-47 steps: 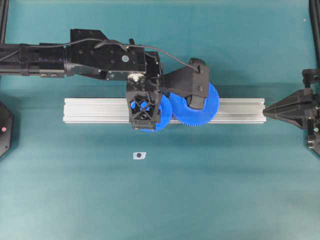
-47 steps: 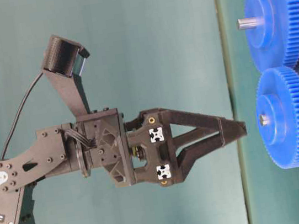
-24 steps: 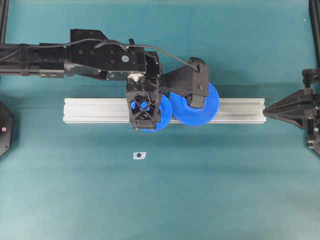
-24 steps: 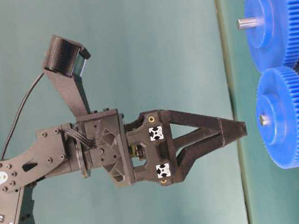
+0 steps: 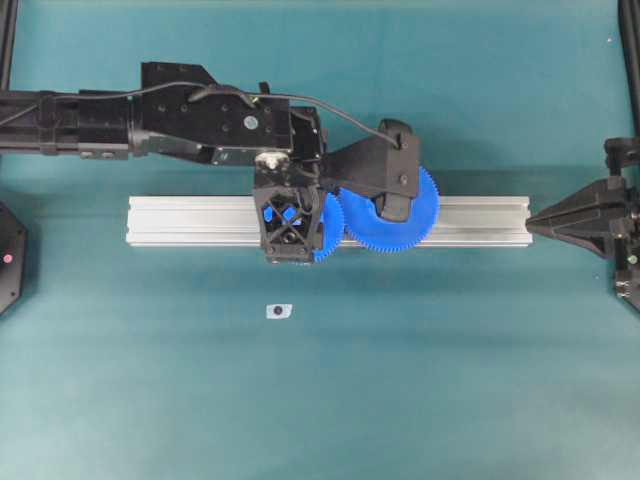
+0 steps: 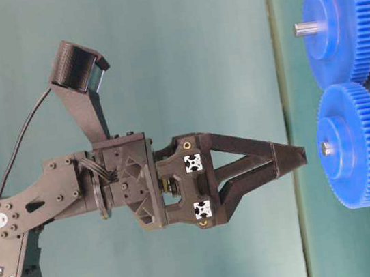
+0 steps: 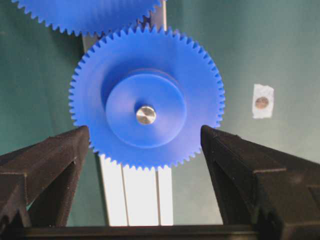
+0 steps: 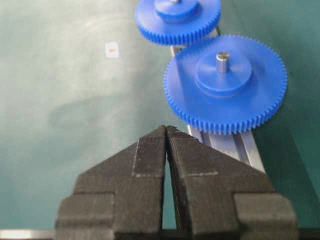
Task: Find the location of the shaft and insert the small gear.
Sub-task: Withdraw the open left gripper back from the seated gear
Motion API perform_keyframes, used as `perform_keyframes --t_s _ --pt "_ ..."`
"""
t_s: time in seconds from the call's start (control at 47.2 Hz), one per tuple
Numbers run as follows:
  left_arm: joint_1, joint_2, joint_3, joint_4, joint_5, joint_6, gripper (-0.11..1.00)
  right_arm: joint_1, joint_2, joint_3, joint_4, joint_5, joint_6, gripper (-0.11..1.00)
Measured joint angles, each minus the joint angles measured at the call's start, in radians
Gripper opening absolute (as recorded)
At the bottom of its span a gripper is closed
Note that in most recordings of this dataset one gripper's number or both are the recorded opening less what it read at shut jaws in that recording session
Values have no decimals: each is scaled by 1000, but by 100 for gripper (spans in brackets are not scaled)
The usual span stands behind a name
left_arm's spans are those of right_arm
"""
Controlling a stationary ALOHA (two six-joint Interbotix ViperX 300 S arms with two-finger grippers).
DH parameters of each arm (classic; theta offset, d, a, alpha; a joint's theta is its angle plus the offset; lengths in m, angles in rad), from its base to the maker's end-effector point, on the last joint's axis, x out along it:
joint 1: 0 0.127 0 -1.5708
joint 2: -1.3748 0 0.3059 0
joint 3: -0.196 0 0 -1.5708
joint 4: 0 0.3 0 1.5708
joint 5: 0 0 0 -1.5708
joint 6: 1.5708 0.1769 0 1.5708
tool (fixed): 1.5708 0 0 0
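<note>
Looking down through the left end effector: fingers spread wide, gripping nothing, framing the small gear on both sides without touching it. Straight ahead of the fingertips along their pointing direction, with a clear gap between, as seen from table level. Centred almost exactly over the hub.

Found at the middle of the table, on the ribbed rail running parallel to the far edge. Seated flat there, teeth meshed with the larger gear just beside it toward the right edge. In the hub's centre hole, the silvery end of the shaft, about level with the hub face. Long axis of that pin upright, perpendicular to the rail, in line with the left fingers' approach.

Judged from this: insertion apparently done, gear apparently fully down. For the coming move, probably a straight withdrawal upward along the pin's axis. Any sideways drift risks brushing the teeth.

Well apart at the right edge, the right end effector: fingertips pressed together, empty, aimed along the rail toward the larger gear. Far less handy than the left.

Toward the near edge, alone on the cloth, a small white tag.
</note>
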Motion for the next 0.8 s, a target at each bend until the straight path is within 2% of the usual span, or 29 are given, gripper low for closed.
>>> perform_keyframes --t_s 0.805 --pt "-12 -95 0 2 38 -2 85 -2 0 3 0 0 0 5"
